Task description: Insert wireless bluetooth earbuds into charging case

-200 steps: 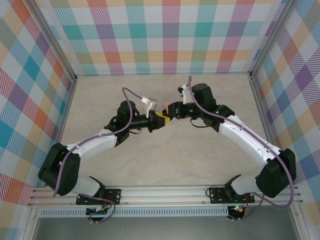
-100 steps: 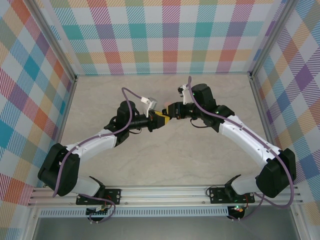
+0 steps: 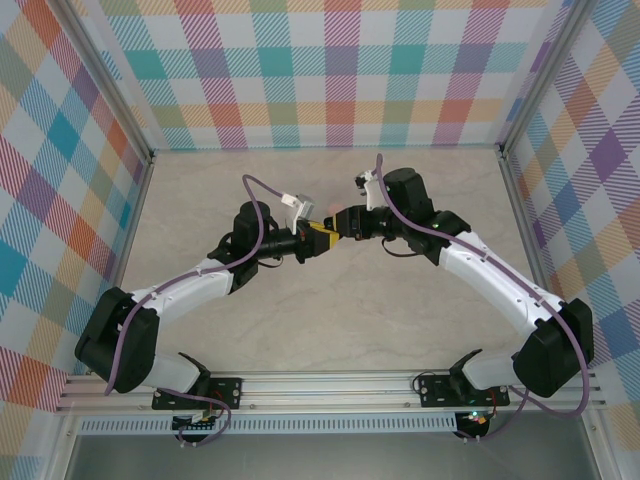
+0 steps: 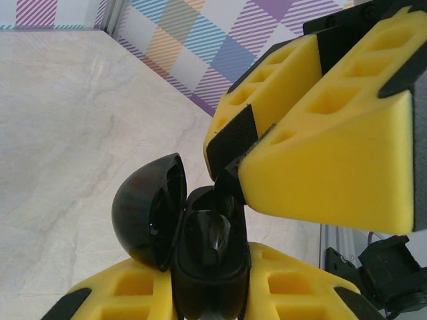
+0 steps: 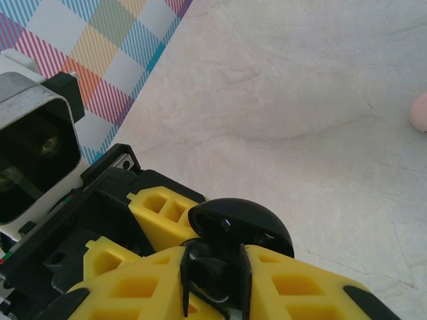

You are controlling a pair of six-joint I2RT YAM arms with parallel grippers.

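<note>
My left gripper is shut on a black charging case, held off the table with its domed lid swung open. One black earbud sits in the case. My right gripper meets it tip to tip, and its yellow fingers reach into the case's mouth. They are part open, reaching for the earbud at the opening. From above, the two grippers touch over the middle of the table.
A small pinkish round thing lies on the marble table just behind the grippers. Plaid walls and metal posts close in the back and sides.
The right gripper has shifted very slightly toward the back at the case's mouth. The left arm and the case have stayed put.
</note>
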